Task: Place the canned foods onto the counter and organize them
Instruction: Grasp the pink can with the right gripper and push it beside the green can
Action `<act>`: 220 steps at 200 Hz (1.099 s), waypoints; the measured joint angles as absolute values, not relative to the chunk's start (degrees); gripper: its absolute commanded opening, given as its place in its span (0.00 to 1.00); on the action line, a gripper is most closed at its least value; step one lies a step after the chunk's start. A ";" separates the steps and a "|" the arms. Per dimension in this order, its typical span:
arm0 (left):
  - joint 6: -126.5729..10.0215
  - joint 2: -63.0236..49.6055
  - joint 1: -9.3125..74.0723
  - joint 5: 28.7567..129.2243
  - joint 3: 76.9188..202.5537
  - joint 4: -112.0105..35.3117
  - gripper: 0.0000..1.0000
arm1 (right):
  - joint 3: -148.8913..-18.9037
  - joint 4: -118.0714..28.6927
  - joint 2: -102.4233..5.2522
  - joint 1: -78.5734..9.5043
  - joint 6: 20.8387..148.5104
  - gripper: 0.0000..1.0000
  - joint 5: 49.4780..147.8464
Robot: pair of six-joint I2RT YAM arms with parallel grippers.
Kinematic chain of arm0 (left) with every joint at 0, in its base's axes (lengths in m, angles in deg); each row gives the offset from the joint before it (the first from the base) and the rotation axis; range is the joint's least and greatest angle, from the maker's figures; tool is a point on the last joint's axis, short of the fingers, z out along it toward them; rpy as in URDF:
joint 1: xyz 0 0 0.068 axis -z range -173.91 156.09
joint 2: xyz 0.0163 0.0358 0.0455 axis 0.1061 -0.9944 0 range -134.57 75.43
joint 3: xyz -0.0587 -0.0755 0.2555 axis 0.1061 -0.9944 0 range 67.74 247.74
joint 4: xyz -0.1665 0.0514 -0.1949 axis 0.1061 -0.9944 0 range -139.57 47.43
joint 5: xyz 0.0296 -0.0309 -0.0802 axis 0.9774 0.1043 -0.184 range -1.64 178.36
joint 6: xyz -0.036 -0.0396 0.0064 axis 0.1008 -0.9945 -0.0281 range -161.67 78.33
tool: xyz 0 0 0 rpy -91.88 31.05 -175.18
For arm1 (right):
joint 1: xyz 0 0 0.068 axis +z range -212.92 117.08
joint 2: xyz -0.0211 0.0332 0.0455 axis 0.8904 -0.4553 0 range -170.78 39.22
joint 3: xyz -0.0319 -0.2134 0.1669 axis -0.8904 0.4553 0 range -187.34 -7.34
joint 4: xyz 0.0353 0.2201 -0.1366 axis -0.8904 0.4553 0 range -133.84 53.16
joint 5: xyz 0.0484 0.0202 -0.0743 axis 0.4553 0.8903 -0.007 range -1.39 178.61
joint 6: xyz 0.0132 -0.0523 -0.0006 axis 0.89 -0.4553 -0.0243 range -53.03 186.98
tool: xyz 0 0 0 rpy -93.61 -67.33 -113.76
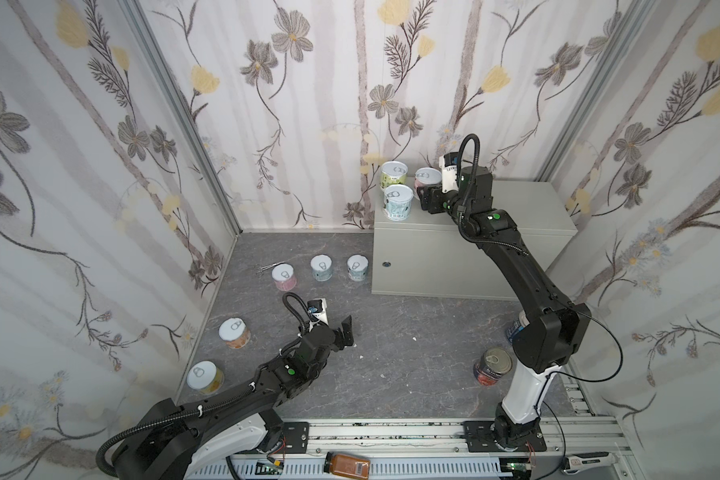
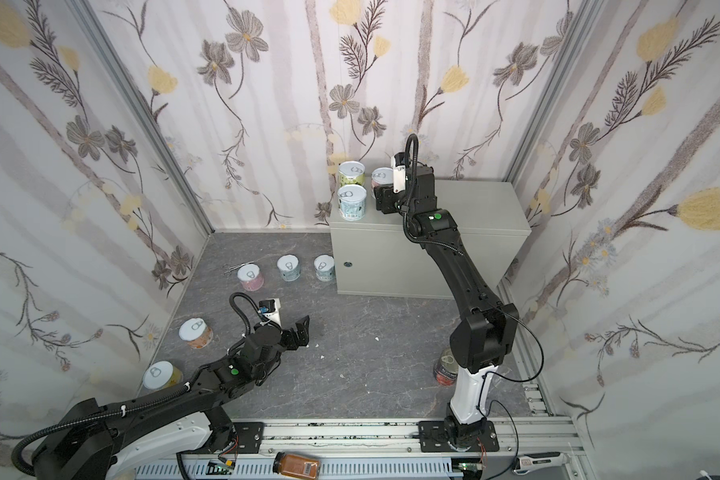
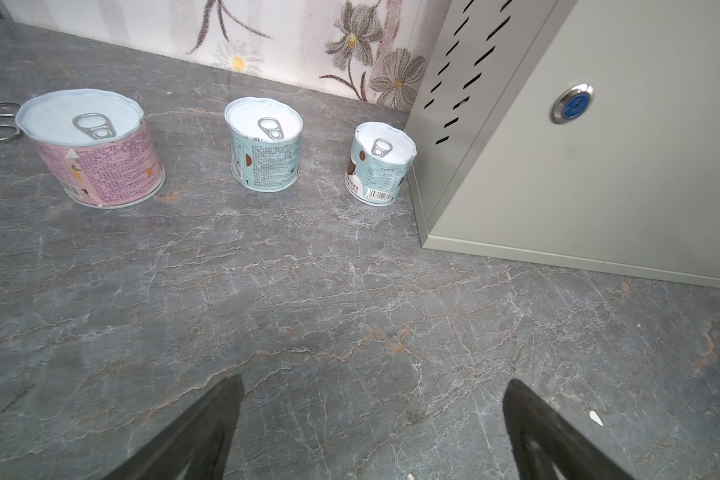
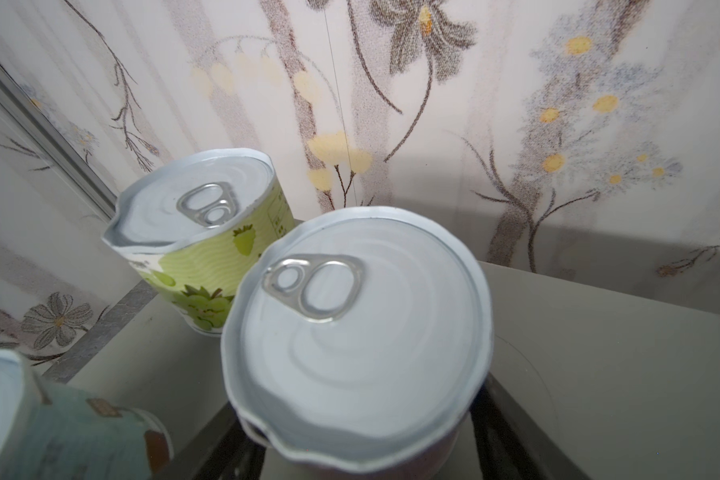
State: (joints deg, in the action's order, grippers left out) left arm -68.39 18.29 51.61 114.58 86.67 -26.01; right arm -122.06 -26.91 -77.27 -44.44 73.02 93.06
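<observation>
pink can between right tool jaws (on counter)

Upper centre, a short green grape-patterned tin beside a short pink-red-labelled tin; dark grey veined marble floor; plain light-grey metal cabinet.

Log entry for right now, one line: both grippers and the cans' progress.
right gripper: shut on pink can atop counter | left gripper: open, empty | cans on counter: three

Left hand low, jaws wide; right hand closed, arm outstretched.
</observation>
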 measured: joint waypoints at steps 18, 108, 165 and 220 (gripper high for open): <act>-68.41 18.31 51.39 114.47 86.59 -26.10 1.00 | -123.31 -27.04 -78.50 -44.44 73.41 0.72 93.32; -68.43 18.27 51.02 114.49 86.67 -26.54 1.00 | -124.64 -29.58 -81.21 -44.44 74.00 0.81 95.55; -69.98 19.62 48.81 113.97 88.16 -28.68 1.00 | -124.66 -28.16 -79.46 -44.42 73.94 0.89 95.64; -69.98 21.11 42.51 110.40 94.96 -32.85 1.00 | -119.39 -27.79 -71.92 -44.46 72.95 0.92 94.15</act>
